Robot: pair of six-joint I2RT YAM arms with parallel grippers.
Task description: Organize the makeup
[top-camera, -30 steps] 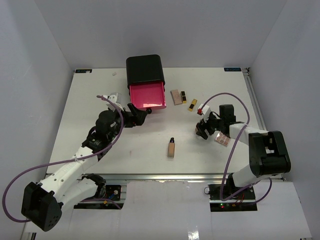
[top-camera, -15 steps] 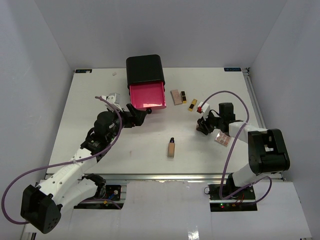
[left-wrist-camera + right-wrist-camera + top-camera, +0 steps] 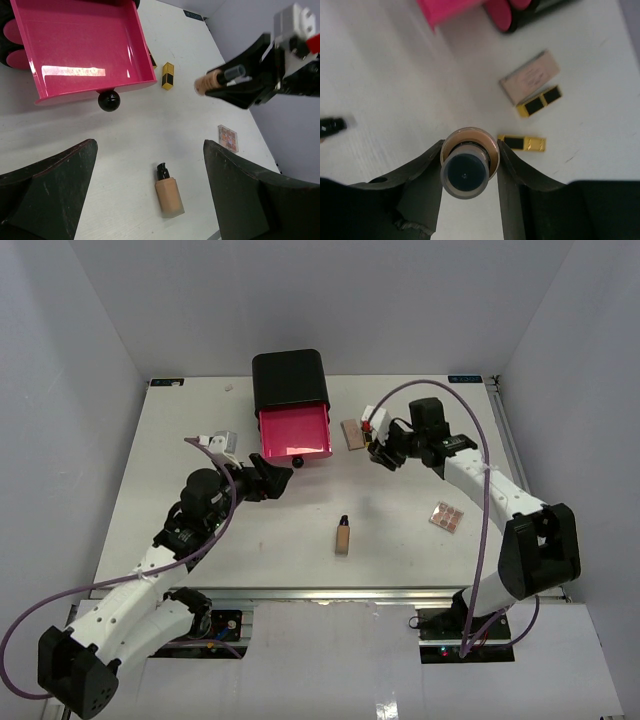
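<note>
**Right gripper** (image 3: 386, 452): closed on the beige black-capped tube (image 3: 467, 162), held above the surface (image 3: 180, 440) toward its far edge, cap facing the wrist camera. Beneath it lie the flat tan compact (image 3: 530, 77), the first black-and-gold lipstick (image 3: 538, 101) just beside the compact, and the second black-and-gold lipstick (image 3: 522, 142) nearby.

**Left gripper** (image 3: 278, 476): fingers spread wide, empty, just in front of the pink drawer (image 3: 295, 432) of the black box (image 3: 290, 375).

The beige pump bottle (image 3: 342, 537) lies flat toward the near edge. The square eyeshadow palette (image 3: 447, 516) lies toward the right edge.

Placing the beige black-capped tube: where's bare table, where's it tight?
Bare: white table left of the black box; also between beige pump bottle and square pink-brown palette. Tight: right of the pink drawer, around flat tan compact and black-and-gold lipsticks.
</note>
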